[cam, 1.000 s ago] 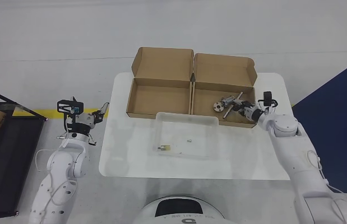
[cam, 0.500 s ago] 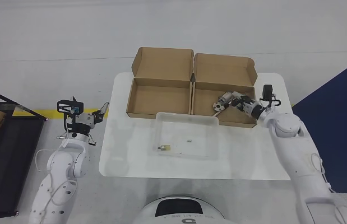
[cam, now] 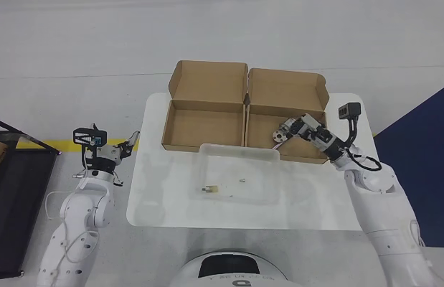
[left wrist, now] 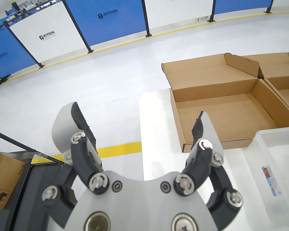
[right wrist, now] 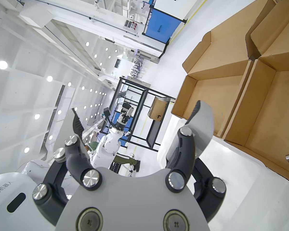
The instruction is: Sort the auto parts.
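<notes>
Along the far edge of the table [cam: 315, 208], two open boxes [cam: 204, 128] touching side by side, lids leaning back. Over the right box [cam: 262, 128], right gripper [cam: 293, 127], spread wide, gripping nothing; metal part [cam: 281, 135] inside, just beside it. Off the left edge, left gripper [cam: 125, 147], equally wide. Against the boxes' front walls, tray [cam: 261, 190] holding brass part [cam: 208, 189] and screw [cam: 242, 180]. Broad tabletop margins left, right and near.

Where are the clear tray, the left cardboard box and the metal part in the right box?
clear tray [cam: 239, 148]: top view, on its far rim.
left cardboard box [cam: 204, 129]: top view, on its bare floor.
metal part [cam: 280, 135]: top view, on its round flange.
</notes>
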Robot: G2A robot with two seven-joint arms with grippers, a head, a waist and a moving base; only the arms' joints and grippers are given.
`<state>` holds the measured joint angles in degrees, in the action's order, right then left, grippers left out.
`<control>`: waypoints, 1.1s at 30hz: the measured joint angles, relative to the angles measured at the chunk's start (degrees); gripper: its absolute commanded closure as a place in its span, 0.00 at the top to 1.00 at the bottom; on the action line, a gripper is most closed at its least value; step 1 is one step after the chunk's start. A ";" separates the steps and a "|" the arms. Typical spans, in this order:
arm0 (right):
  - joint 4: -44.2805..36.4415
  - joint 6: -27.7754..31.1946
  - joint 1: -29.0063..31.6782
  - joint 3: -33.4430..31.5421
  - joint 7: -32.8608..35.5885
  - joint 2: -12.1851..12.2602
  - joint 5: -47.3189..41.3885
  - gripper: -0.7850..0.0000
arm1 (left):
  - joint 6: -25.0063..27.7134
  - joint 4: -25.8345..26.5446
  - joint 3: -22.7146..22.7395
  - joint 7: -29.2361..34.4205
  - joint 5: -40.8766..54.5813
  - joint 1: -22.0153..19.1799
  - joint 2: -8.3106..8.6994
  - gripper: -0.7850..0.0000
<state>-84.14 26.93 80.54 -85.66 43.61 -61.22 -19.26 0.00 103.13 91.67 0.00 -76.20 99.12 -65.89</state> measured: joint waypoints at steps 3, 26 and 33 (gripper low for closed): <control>0.03 -0.05 -0.01 -0.01 0.01 0.01 0.11 1.00 | 0.00 0.00 0.00 0.00 0.00 0.00 0.00 1.00; -13.11 -7.48 0.56 7.28 -3.71 0.27 31.44 1.00 | 0.00 0.00 0.00 0.00 0.00 0.00 0.00 1.00; -16.45 -13.83 -0.63 15.52 -8.11 -0.24 60.37 1.00 | 0.00 0.00 0.00 0.00 0.00 0.00 0.00 1.00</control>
<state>-100.59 13.10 79.91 -70.15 35.49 -61.46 41.11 0.00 103.13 91.67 0.00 -76.20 99.12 -65.89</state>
